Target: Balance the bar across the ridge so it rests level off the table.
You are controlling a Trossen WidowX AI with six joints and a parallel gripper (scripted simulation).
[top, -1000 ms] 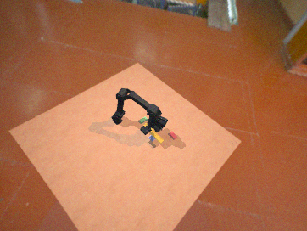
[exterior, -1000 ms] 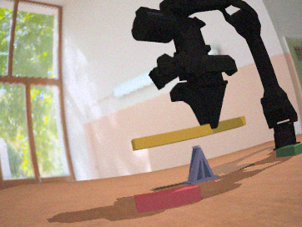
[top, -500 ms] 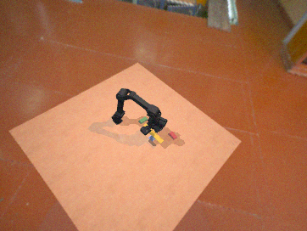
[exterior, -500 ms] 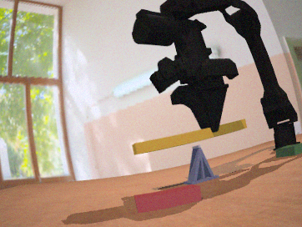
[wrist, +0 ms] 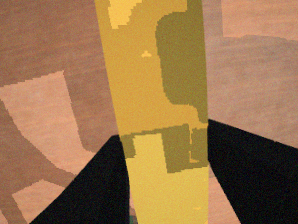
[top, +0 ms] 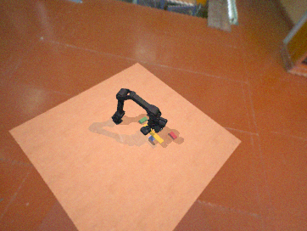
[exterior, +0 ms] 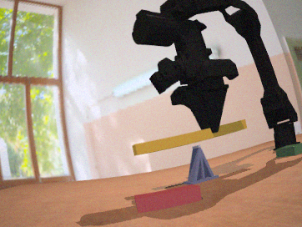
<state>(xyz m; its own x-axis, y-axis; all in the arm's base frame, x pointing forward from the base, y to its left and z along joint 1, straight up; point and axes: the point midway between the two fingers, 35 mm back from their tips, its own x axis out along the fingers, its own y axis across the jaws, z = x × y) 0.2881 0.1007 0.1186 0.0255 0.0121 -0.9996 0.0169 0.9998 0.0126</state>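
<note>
"Pinching what, exactly, is that end effector (top: 151, 131) (exterior: 213, 130) (wrist: 162, 136)?"

"The yellow bar (top: 157, 137) (exterior: 175, 141) (wrist: 145, 90). The black fingers press it from both sides in the wrist view."

"And where is the bar, on the tabletop (top: 106, 178) (exterior: 37, 204) (wrist: 260, 75)?"

"No, it is up in the air. The exterior view shows a narrow gap between its underside and the top of the blue ridge (top: 151, 138) (exterior: 199, 167)."

"What does the bar look like?"

"Long, straight and square-edged, with patches of olive shadow across the yellow. In the exterior view it slants up toward the right, but the tabletop slants that way too, so I cannot tell whether it is truly level."

"And the ridge?"

"It stands upright on a flat foot, its sides narrowing to a thin top, with ribs showing on one face."

"Count the pieces for me."

"One bar, one ridge, one red block (top: 172, 135) (exterior: 168, 199) and one green block (top: 142, 121) (exterior: 289, 150). Both blocks lie on the tabletop, apart from the ridge."

"How many arms?"

"One black arm (top: 142, 102) (exterior: 260, 54), bent over the ridge from above."
</note>
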